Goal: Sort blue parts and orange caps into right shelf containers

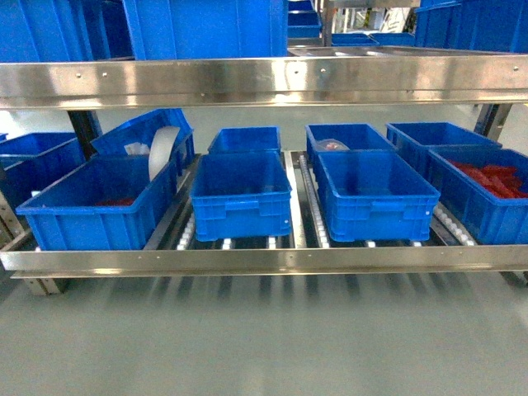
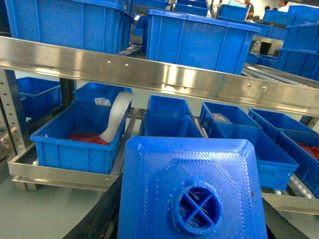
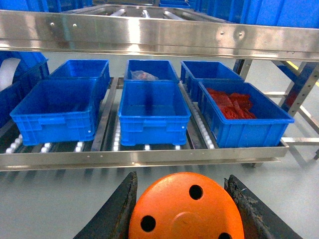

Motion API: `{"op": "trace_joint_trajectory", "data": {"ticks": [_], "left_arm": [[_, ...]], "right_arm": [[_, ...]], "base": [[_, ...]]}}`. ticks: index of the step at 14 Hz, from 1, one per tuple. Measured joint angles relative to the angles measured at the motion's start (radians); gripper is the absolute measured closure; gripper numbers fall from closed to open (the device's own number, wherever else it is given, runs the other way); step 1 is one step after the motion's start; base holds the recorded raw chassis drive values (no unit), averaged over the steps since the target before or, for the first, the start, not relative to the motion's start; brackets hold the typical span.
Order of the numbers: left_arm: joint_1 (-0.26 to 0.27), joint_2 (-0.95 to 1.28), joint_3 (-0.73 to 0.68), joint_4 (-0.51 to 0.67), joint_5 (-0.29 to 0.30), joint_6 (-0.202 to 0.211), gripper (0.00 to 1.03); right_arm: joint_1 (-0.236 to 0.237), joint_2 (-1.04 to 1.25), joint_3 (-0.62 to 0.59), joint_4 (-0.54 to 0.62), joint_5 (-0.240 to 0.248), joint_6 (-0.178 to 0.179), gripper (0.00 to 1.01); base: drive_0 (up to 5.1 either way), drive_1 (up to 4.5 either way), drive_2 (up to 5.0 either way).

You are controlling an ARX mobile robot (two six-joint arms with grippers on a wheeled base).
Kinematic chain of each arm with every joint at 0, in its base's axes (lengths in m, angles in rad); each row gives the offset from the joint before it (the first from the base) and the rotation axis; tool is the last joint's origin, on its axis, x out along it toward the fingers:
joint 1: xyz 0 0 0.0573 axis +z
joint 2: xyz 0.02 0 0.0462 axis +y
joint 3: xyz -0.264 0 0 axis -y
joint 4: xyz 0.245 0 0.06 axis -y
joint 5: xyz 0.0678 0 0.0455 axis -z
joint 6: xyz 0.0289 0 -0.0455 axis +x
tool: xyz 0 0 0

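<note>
A blue part (image 2: 189, 184) with a round stud fills the bottom of the left wrist view, and my left gripper (image 2: 192, 224) is shut on it, its black fingers (image 2: 99, 221) showing at either side. My right gripper (image 3: 182, 179) is shut on an orange cap (image 3: 184, 211) with holes in its flat top. Ahead stands the shelf (image 1: 264, 260) with blue containers on rollers: an empty one (image 1: 375, 194) right of centre and one holding red pieces (image 1: 487, 194) at far right. Neither gripper shows in the head view.
An upper steel rail (image 1: 264, 82) runs across above the crates, with more crates on top. The left crate (image 1: 91, 206) holds red bits and a white curved strip (image 1: 163, 148). A rear crate holds a bag (image 3: 143, 75). Grey floor (image 1: 264, 338) lies before the shelf.
</note>
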Motion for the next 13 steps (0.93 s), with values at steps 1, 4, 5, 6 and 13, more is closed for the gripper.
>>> {"op": "trace_joint_trajectory", "data": {"ticks": [1,4,5,6,13], "left_arm": [[0.0,0.002,0.0,-0.003,0.0,0.0,0.59],[0.0,0.002,0.0,0.0,0.0,0.0,0.59],[0.0,0.001,0.0,0.002,0.0,0.0,0.59],[0.0,0.001,0.0,0.001,0.0,0.0,0.59],[0.0,0.004,0.0,-0.002,0.0,0.0,0.59]], "right_arm": [[0.0,0.0,0.0,-0.002,-0.003,0.0,0.58],[0.0,0.0,0.0,-0.003,-0.001,0.0,0.58],[0.0,0.0,0.0,0.004,0.0,0.0,0.58],[0.0,0.0,0.0,0.003,0.0,0.0,0.58],[0.0,0.0,0.001,-0.002,0.0,0.0,0.58]], "base": [[0.0,4.31,-4.3],[0.1,4.42,-4.2],[0.2,4.47,-4.1],[0.0,0.0,0.0],[0.0,0.0,0.0]]}}
